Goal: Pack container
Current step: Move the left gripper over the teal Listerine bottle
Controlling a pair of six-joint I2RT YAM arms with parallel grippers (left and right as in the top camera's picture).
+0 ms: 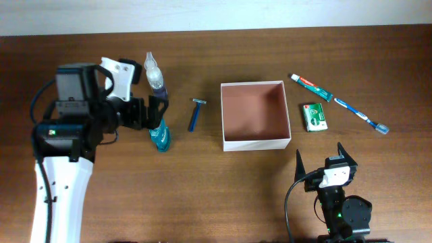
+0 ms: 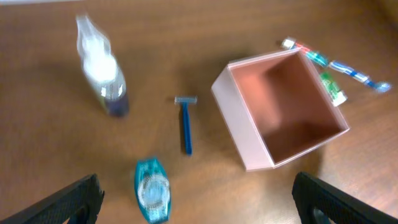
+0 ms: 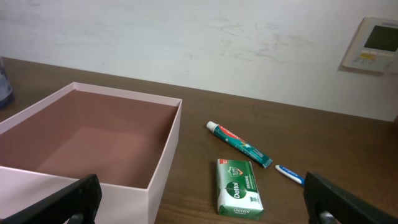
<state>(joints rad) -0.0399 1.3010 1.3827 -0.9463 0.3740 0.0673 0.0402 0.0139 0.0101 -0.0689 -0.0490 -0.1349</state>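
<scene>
The container (image 1: 256, 142) is a square, shallow white box with a reddish-brown inside, standing empty at mid-table; it also shows in the left wrist view as the container (image 2: 242, 124) and the right wrist view as the container (image 3: 165, 162). My left gripper (image 1: 160, 115) hovers open to its left, above a teal bottle (image 1: 160, 138). In the wrist view that teal bottle (image 2: 152, 190) lies between the left gripper's (image 2: 202, 208) wide jaws, untouched. My right gripper (image 1: 320, 158) stands open near the front edge, right of the box's front corner, holding nothing; the right gripper (image 3: 205, 208) faces a green soap packet (image 3: 239, 188).
Left of the box lie a blue razor (image 1: 196, 115) and a clear spray bottle (image 1: 154, 73). To its right are a toothpaste tube (image 1: 310, 86), the green soap packet (image 1: 314, 116) and a toothbrush (image 1: 361, 115). A wall runs behind the table's far edge.
</scene>
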